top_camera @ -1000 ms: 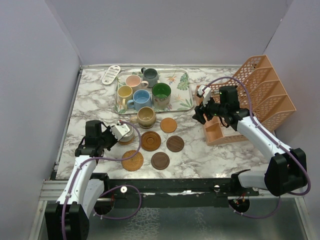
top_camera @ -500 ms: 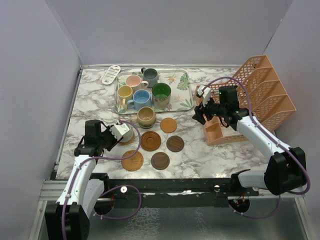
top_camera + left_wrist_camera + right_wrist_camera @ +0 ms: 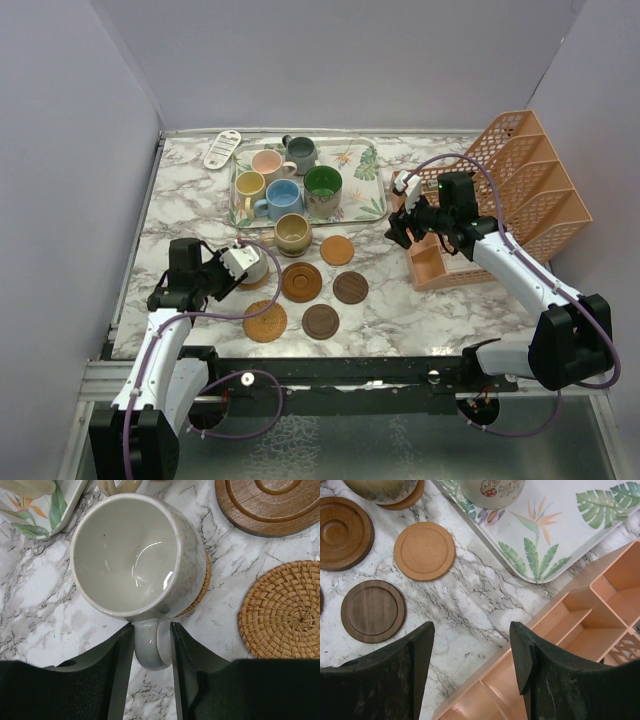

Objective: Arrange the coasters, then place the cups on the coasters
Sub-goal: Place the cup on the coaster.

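- Left gripper (image 3: 151, 630) sits low over the marble table (image 3: 185, 205) with its arm stretched forward. The jaws are on either side of the cream-white mug's (image 3: 131, 555) handle, and tbh I can't tell if they're squeezing or just touching.
- That mug stands upright on a tan coaster (image 3: 201, 586), which is mostly hidden underneath.
- I count seven coasters (image 3: 301, 281) and seven cups (image 3: 283, 198). Five cups are on the leaf tray (image 3: 365, 208), and the tan mug (image 3: 293, 233) is on a coaster just in front of it.
- Right gripper (image 3: 472, 635) hovers beside the orange rack (image 3: 590, 615), jaws apart, holding nothing.
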`<act>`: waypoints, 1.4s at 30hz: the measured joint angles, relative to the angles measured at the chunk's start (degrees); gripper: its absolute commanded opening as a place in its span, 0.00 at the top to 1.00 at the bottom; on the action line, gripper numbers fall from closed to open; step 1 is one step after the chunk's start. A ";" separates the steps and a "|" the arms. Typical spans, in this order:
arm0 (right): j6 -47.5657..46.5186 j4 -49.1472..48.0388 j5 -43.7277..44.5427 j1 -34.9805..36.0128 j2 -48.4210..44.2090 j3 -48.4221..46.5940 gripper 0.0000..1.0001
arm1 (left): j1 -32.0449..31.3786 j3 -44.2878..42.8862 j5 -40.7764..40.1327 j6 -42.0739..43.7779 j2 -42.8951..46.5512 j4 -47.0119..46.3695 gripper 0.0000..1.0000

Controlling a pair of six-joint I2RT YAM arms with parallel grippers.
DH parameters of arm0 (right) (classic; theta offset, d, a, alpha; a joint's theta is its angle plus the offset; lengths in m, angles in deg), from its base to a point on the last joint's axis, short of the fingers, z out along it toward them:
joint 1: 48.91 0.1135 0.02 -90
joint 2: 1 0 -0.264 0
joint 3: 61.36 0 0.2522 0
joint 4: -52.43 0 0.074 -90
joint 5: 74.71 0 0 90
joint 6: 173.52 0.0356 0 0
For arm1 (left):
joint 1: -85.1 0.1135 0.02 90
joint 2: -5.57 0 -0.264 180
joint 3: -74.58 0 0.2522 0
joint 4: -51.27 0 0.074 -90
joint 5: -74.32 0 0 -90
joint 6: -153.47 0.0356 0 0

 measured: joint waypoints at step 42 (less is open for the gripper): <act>-0.44 0.42 -0.90 0.00 0.33 0.00 0.37 | 0.00 -8.92 4.39 2.27 6.12 8.55 0.36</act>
